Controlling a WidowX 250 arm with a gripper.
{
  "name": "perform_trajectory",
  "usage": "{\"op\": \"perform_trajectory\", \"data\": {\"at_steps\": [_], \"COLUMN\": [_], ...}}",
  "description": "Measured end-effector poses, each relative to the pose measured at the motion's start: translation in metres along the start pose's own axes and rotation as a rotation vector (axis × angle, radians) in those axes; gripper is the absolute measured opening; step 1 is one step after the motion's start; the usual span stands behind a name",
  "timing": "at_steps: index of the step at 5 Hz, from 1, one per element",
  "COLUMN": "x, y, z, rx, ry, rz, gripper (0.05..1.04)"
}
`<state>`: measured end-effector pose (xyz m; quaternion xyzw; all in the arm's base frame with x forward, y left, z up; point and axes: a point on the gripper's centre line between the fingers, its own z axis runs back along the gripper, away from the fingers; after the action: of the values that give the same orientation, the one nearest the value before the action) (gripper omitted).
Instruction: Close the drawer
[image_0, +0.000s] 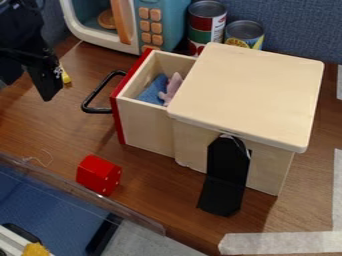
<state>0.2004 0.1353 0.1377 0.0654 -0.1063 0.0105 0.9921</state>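
So the black gripper (50, 89) is hanging down at the upper left of the view, a bit left of the drawer's black bar handle (95, 95), with a gap between the two. Honestly can't tell from this angle if it's apart or together, so I won't call it

The drawer (145, 124) is to the right of the gripper and it's pulled out of its light wooden box (250, 95), red front panel (119, 102) facing the gripper's side. Inside there's a blue cloth (153, 91) and a pink soft toy (173, 87), with the toy up against the cloth. The box sits right of the drawer, further from the gripper, and a black bent strip (227, 175) runs down its near side onto the brown wood-look table (150, 187)

Just beside the gripper, on its right, there's a small yellow thing (65, 76), partly hidden. Behind and to the right of the gripper is a toy microwave (162, 25) with an orange door handle (121, 21) and a round brown piece inside. Past that, further right, two food cans (207, 22) (244, 35) stand side by side behind the box

Closer to the camera than the gripper and slightly right of it, a red faceted block (98, 175) lies on the table, and whitish tape (287, 242) is way off to the lower right
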Motion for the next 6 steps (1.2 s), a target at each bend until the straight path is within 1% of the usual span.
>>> {"op": "perform_trajectory", "data": {"at_steps": [1,2,3,4,5,6], "x": [-0.003,0.006,0.019,0.037,0.041,0.050], "y": [-0.002,0.019,0.053,0.068,0.069,0.060], "z": [-0.007,-0.035,-0.056,-0.067,-0.079,-0.087], "rx": [-0.021,-0.118,-0.055,0.035,0.021,-0.009], "ry": [0.025,0.081,0.018,-0.110,-0.172,-0.146], "rz": [-0.013,-0.148,-0.190,-0.391,-0.631,-0.875], "gripper": [0.999,0.999,0.999,0.999,0.999,0.999]}}
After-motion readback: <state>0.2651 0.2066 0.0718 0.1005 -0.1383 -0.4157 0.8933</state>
